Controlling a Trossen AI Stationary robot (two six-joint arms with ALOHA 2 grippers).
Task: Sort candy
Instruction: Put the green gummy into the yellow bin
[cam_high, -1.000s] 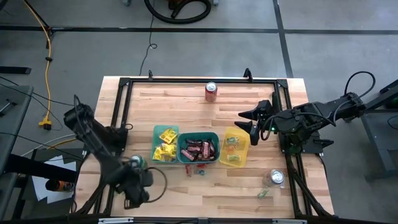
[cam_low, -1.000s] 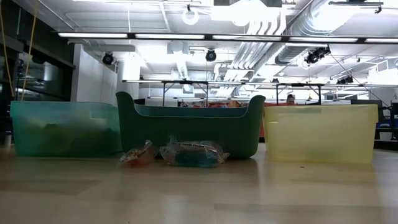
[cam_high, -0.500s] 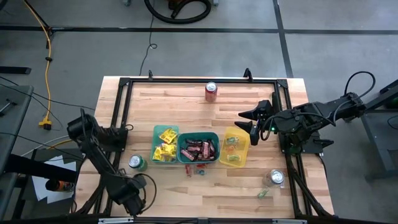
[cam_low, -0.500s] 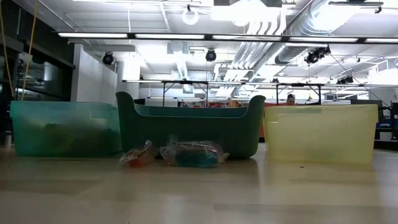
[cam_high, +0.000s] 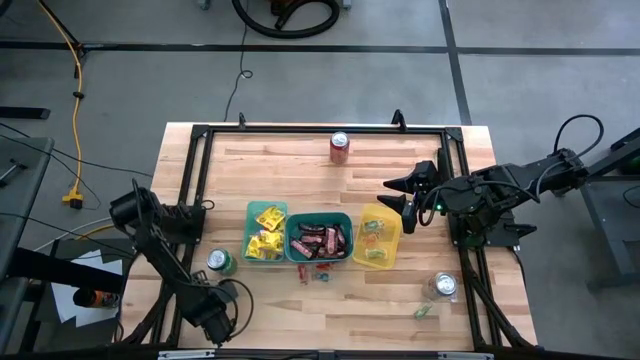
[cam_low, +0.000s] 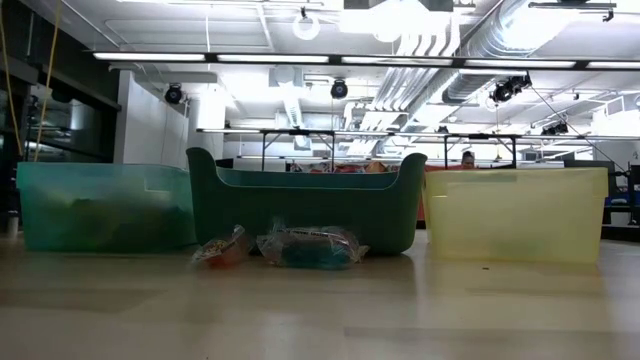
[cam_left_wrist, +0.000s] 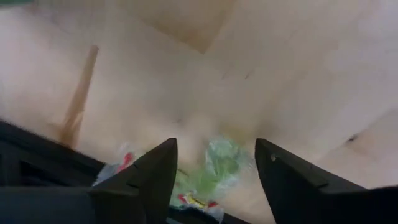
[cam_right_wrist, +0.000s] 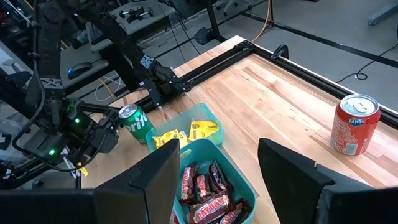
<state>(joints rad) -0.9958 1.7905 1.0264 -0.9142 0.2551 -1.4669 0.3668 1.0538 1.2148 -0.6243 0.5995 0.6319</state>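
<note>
1. In your left wrist view, the wrapped candy (cam_left_wrist: 211, 171) at lower centre is blurred; its lower part is cut off by the frame edge.
2. In the low view, the left bin's (cam_low: 100, 205) contents show only as a murky shape through its wall.
3. In the high view, the small wrapper (cam_high: 424, 312) at lower right is too small to identify.

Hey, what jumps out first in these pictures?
Three bins sit in a row mid-table: the middle bin holds brown-red bars, with yellow packets left of it. The left gripper hangs open over a green-wrapped candy near the front edge.
</note>
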